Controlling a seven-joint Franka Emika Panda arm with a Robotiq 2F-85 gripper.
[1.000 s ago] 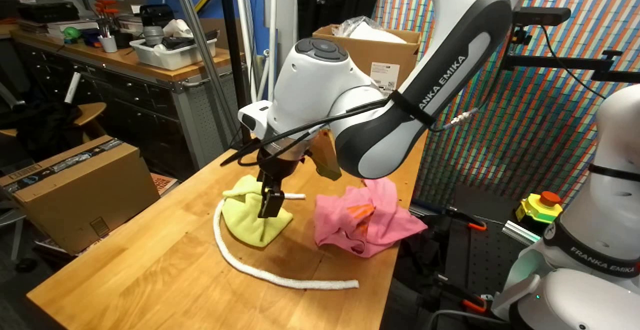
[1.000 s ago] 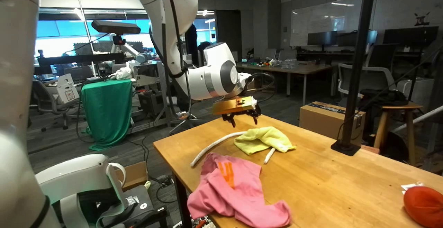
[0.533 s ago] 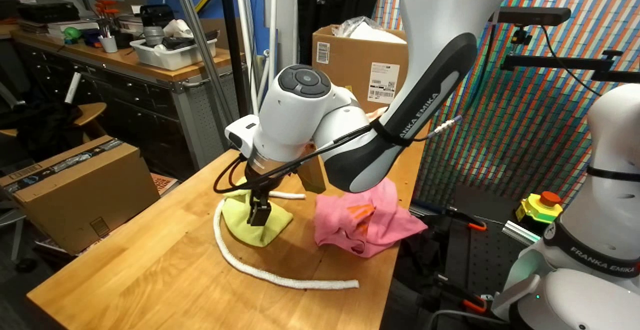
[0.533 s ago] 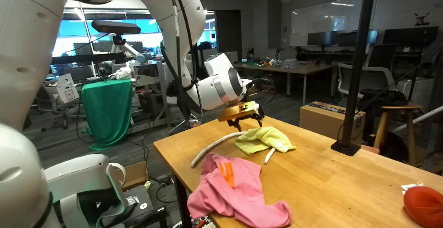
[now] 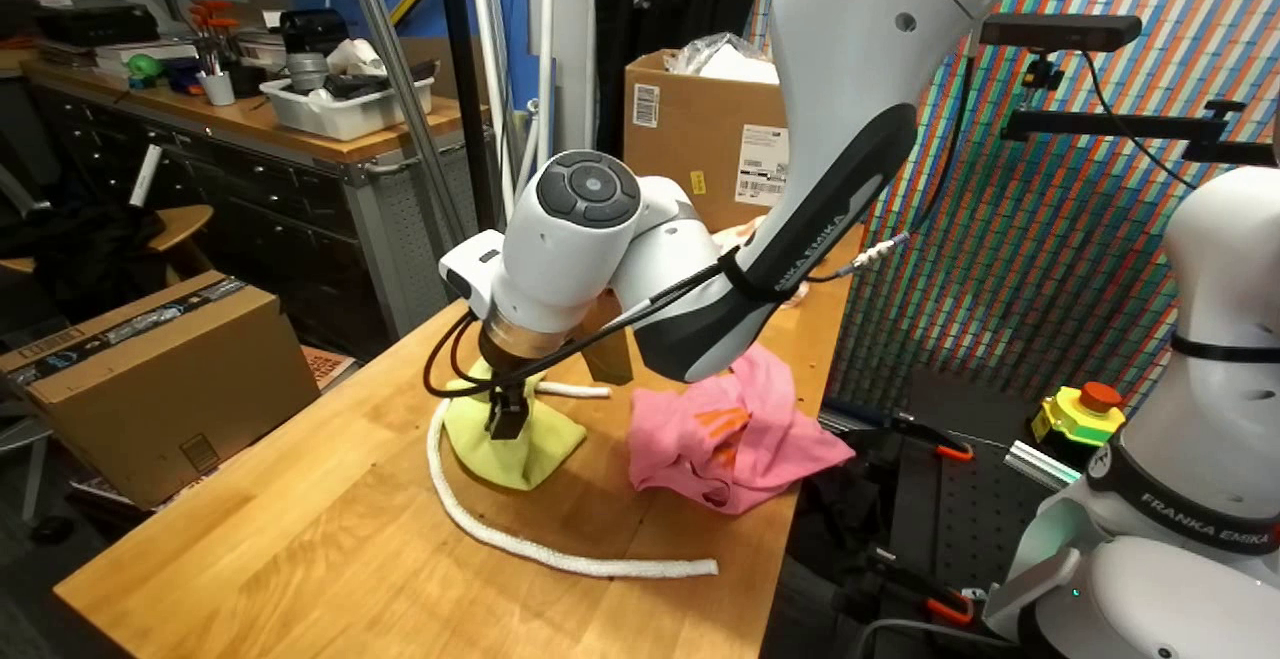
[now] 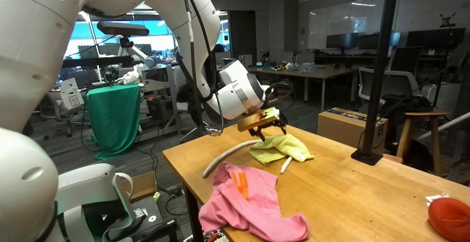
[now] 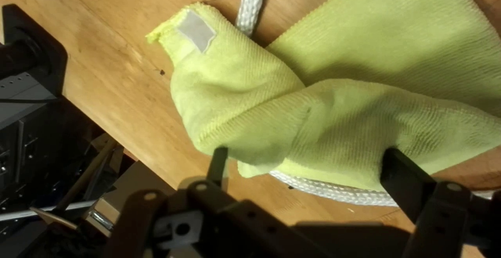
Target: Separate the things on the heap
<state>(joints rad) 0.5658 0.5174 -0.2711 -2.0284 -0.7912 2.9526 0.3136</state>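
Note:
What is left of the heap is a crumpled yellow-green cloth point(image 5: 545, 439) lying over a curved off-white rope point(image 5: 560, 561), whose two ends stick out. In the wrist view the cloth point(image 7: 250, 70) fills the middle, and the rope point(image 7: 336, 192) shows along its lower edge. A pink cloth point(image 6: 257, 209) with an orange mark lies apart, near the table edge. My gripper point(image 7: 306, 152) is open just over the yellow-green cloth, its fingertips at the lower edge; whether they touch I cannot tell. Something pale point(image 5: 738, 233), partly hidden by the arm, lies farther back.
A wooden table point(image 6: 341, 194) carries everything. A black post point(image 6: 374, 87) is fixed at its side, and a red-orange round object point(image 6: 449, 218) sits at one corner. One cardboard box point(image 5: 170, 379) stands beside the table, a larger box point(image 5: 690, 129) behind the arm.
The arm has brought the open gripper down and across to the yellow-green cloth. Both cloths and the rope lie practically where they were.

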